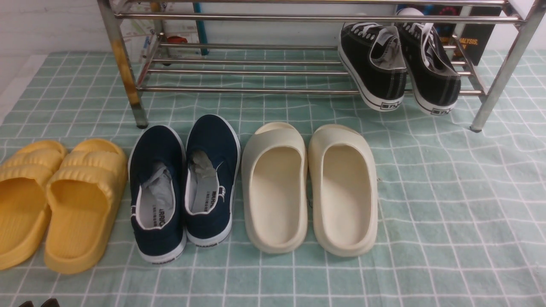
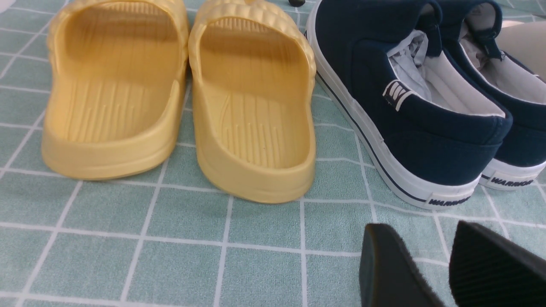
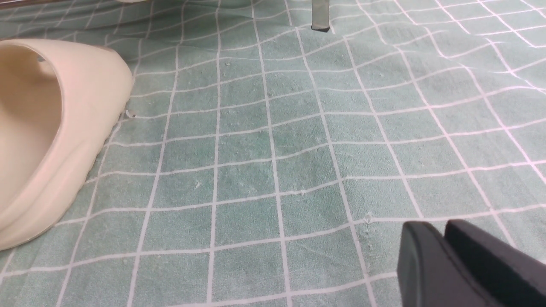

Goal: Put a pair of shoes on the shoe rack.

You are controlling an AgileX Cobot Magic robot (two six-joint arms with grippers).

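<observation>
Clearly, the navy shoes (image 1: 158,192) read "WARRIOR"; black sneakers (image 1: 375,64) sit on the rack (image 1: 247,90), heel labels seemingly illegible. Left gripper (image 2: 409,230) open, empty; right gripper (image 3: 441,226) nearly closed, empty.

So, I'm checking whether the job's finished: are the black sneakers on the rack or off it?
On it: both black sneakers rest on the lower bars of the shoe rack, heels overhanging.

Rack (image 1: 281,18): glossy metal. Sneakers (image 1: 375,64): matt cloth. Slip-ons (image 1: 157,192): matt cloth. Slides (image 1: 277,187): smooth, matt. Tablecloth (image 1: 460,192): wrinkled cloth.
</observation>
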